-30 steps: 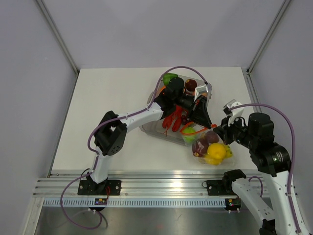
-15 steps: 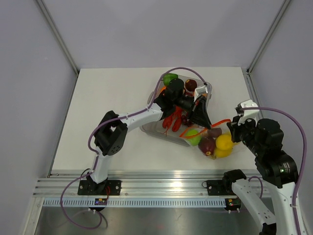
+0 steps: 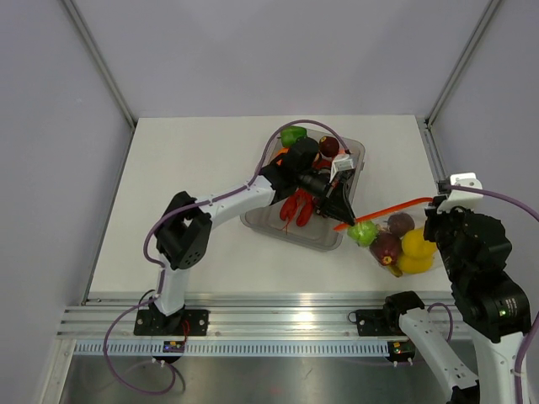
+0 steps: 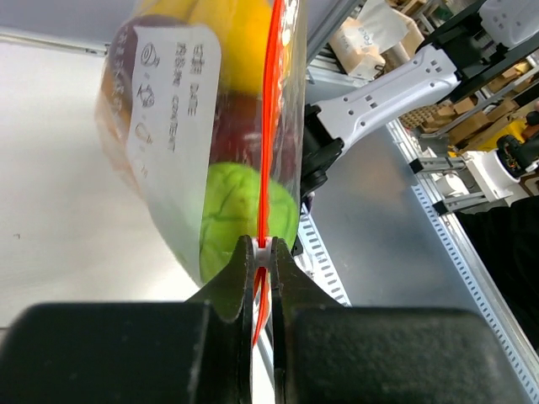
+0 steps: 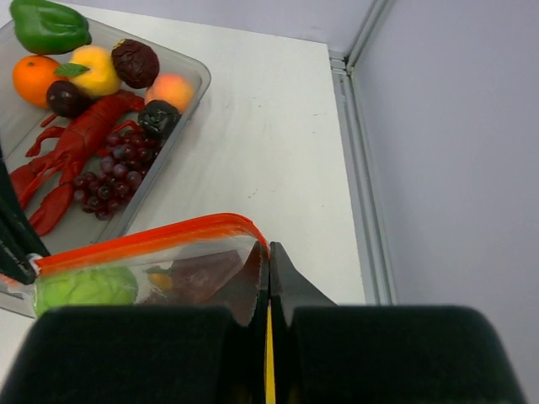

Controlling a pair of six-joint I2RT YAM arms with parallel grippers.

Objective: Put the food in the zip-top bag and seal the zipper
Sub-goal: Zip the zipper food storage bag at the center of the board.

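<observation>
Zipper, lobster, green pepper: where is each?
Zipper (image 3: 386,211), top external view, middle of the orange strip.
Lobster (image 5: 80,143), right wrist view, its body.
Green pepper (image 5: 46,27), right wrist view, centre of its side.

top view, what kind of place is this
Likely a robot lab cell: white table boxed by plain panels, left arm and right arm bolted to an aluminium rail, toy lobster in a clear tray.

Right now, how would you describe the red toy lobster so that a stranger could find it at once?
On the white table, look at the rigid clear rectangular tray right of the middle. Toward its near edge, beside the purple grapes, lies the glossy red toy lobster. It is the only long thing with claws; its neighbours are round fruits.
</observation>
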